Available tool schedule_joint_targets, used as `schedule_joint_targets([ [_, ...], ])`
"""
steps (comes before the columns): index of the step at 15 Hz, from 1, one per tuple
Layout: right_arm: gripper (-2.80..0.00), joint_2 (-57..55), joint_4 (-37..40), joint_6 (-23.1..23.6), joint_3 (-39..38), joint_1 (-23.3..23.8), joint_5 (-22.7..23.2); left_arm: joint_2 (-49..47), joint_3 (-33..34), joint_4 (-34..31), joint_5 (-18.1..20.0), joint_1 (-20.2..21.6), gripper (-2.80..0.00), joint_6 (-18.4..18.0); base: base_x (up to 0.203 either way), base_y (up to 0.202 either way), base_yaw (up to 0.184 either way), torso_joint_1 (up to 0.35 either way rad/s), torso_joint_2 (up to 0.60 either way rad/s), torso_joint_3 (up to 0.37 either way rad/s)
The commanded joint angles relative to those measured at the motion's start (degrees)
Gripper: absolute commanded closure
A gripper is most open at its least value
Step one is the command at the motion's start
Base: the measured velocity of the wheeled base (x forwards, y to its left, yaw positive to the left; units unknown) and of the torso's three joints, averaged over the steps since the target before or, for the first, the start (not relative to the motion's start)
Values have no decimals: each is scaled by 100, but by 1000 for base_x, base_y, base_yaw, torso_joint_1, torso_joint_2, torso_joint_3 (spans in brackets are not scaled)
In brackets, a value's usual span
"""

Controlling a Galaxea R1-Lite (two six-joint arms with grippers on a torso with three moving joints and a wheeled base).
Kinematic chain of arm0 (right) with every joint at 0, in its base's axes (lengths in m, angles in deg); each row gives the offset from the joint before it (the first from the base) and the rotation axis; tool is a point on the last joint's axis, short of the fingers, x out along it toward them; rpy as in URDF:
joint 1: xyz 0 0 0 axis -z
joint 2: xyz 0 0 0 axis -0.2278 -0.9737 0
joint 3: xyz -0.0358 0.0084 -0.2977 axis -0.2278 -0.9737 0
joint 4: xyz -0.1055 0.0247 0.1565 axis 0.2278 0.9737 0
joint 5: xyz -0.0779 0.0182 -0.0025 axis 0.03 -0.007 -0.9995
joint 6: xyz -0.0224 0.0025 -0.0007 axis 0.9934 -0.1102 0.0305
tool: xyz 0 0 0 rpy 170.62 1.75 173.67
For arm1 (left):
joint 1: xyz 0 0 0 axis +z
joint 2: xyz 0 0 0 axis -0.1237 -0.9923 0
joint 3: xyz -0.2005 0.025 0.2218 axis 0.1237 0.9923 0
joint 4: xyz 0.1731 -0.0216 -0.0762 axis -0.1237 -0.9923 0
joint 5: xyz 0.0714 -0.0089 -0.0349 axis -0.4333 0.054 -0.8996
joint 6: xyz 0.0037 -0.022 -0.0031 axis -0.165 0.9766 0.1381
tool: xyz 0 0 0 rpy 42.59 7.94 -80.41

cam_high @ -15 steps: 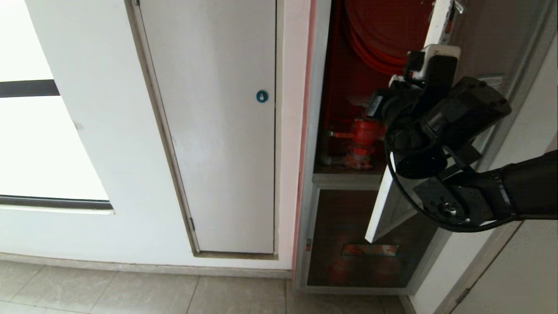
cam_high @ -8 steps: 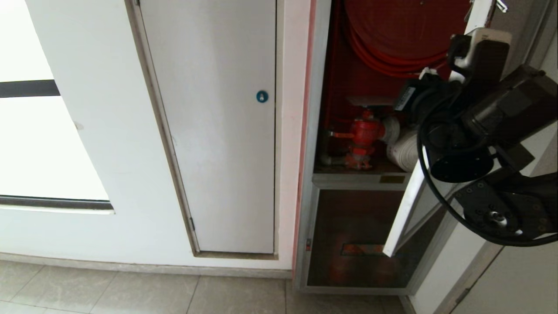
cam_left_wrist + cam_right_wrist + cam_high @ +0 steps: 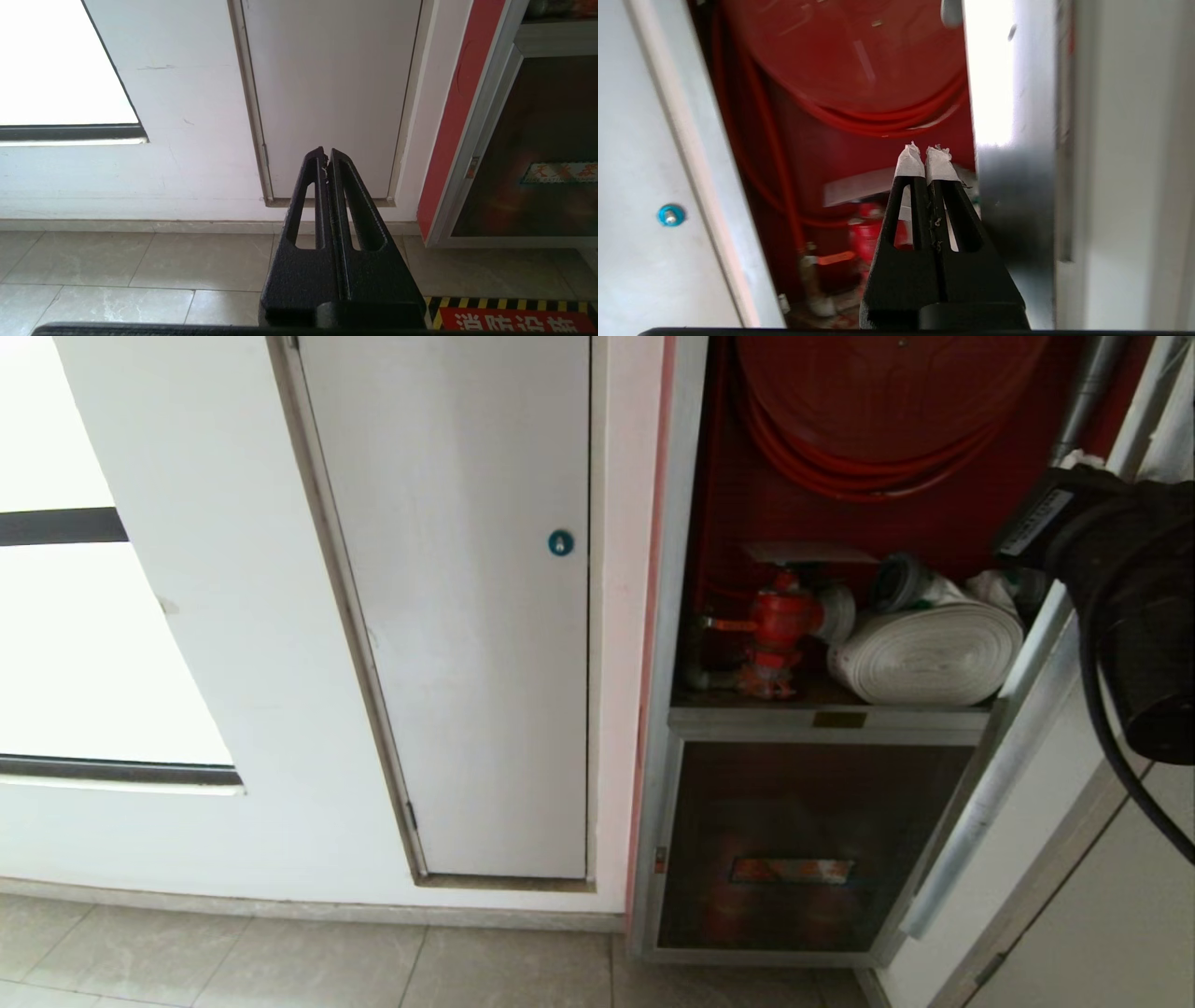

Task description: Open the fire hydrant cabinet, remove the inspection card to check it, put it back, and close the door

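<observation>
Cabinet (image 3: 840, 728) door (image 3: 999, 775) swung wide at 3 o'clock, right gripper (image 3: 923, 161) pinched shut on nothing beside its edge, left gripper (image 3: 326, 158) shut, idle; card (image 3: 810, 553), flat above the valve (image 3: 780, 621), looks light, bendy — pinch its near edge.

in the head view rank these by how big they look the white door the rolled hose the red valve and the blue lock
1. white door
2. rolled hose
3. red valve
4. blue lock
</observation>
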Motion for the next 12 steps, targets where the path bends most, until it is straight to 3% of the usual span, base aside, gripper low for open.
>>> schedule_joint_targets([
  [1,0,713,116,4,-214,6,-137,-7,44,4,2,2,0,0,0,0,0,0,0,0],
  [6,0,1750,1049,3,-468,184,-211,-7,35,4,2,2,0,0,0,0,0,0,0,0],
  [12,0,2490,2288,20,-502,1285,-179,-7,44,4,2,2,0,0,0,0,0,0,0,0],
])
